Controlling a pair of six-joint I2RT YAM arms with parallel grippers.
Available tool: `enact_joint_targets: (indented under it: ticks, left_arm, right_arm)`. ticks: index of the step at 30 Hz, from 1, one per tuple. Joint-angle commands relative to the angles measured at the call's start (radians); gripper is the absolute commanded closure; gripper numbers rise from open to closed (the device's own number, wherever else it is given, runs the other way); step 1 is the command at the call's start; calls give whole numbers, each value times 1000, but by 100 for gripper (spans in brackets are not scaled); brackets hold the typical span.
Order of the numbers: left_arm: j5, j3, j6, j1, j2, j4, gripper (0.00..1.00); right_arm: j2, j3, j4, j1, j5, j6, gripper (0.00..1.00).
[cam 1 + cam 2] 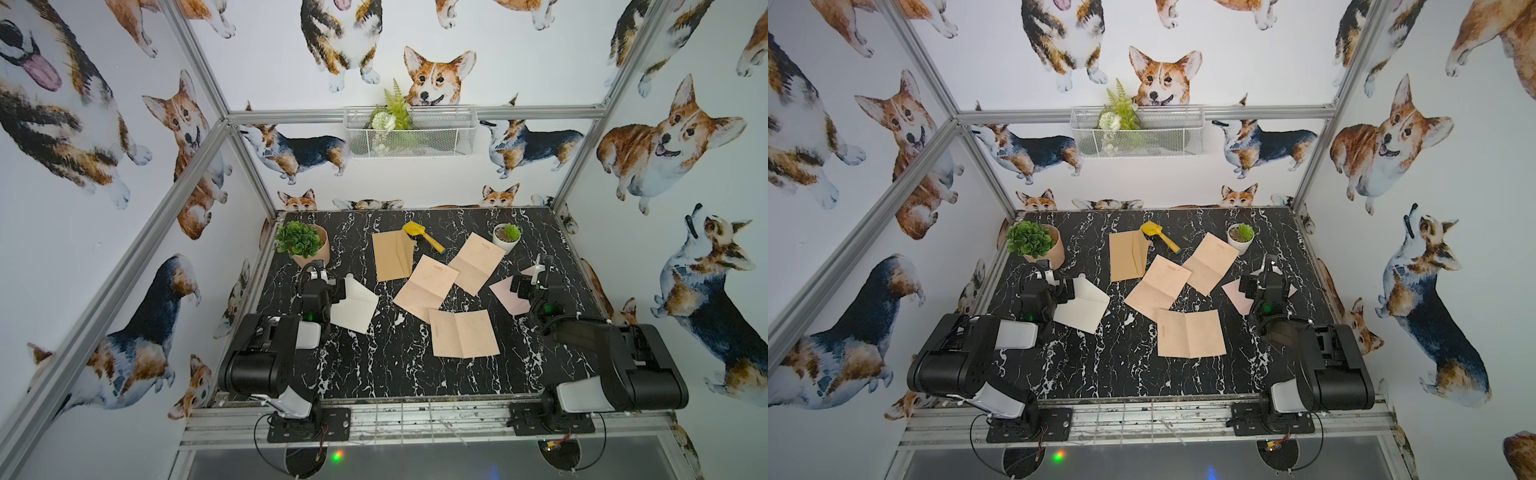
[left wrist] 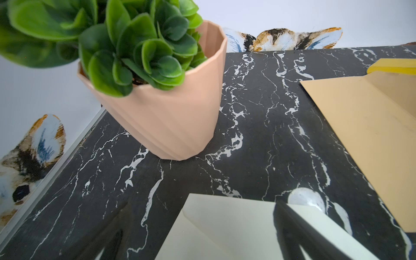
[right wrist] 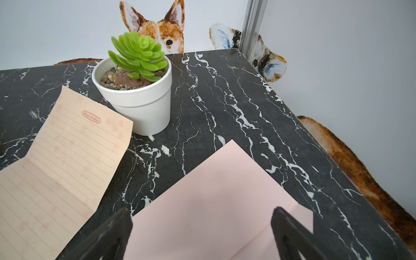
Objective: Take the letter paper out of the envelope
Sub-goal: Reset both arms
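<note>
On the counter (image 1: 374,365), the left jaws stand wide open with the white envelope (image 1: 353,309) lying between them, while the right jaws, equally open and empty, straddle the pink envelope (image 3: 213,191) beside an unfolded letter paper (image 3: 56,168).

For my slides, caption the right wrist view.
Open right gripper above a pale pink paper envelope, beside a lined peach letter sheet and white potted succulent.

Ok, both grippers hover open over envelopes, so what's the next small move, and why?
Probably lower the left gripper onto the cream envelope to pin it: the open jaws hang over it and its flap stands open. Whether paper is inside cannot be seen; three letter sheets already lie out.
</note>
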Motion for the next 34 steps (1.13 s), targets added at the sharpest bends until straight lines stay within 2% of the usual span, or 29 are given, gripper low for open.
enact_joint_targets:
  ticks: [1, 32, 34]
  left_arm:
    - [2, 4, 9, 0, 0, 37, 0]
    - [2, 4, 9, 0, 1, 37, 0]
    - [37, 3, 31, -4, 1, 39, 0]
  right_arm:
    - [1, 7, 12, -2, 3, 7, 0]
    - [2, 5, 12, -3, 3, 7, 0]
    - [2, 5, 12, -2, 3, 7, 0]
